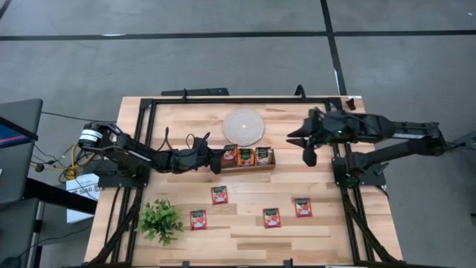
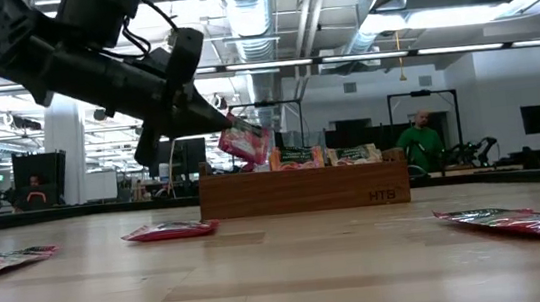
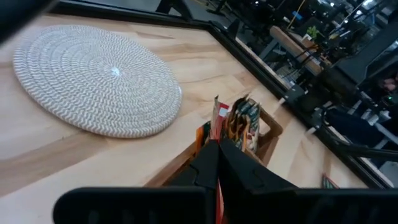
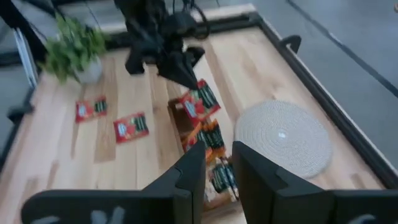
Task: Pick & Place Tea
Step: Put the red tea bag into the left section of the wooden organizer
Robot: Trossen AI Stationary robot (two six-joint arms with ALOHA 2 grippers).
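While the left gripper [image 1: 220, 158] hangs just above the near-left end of the wooden tray [image 2: 304, 190], its fingers are pressed together on the corner of a red tea sachet [image 2: 246, 142], which dangles tilted over the tray's left compartment without yet resting inside. The right wrist view confirms the pinch: the held sachet shows red with a dark green band, hanging from the dark fingertips above the tray.

Other sachets already stand upright in the tray, visible as red and green tops above its rim. Four loose sachets [image 1: 219, 195] lie flat on the table nearer the front, well apart from one another, with a small potted plant [image 1: 159, 220] at the front left. A round woven mat [image 1: 243, 126] sits just behind the tray.

The right gripper [image 1: 308, 150] waits raised over the right side of the table, clear of the tray, its fingers slightly apart and holding nothing.

Handling assessment: the sachet appears light, thin and flexible, likely a slick foil or paper wrapper. A pinch at an edge or corner suits it, though the packet may swing or slip. Flat-lying sachets offer little height, so fingertips would need to catch an edge.
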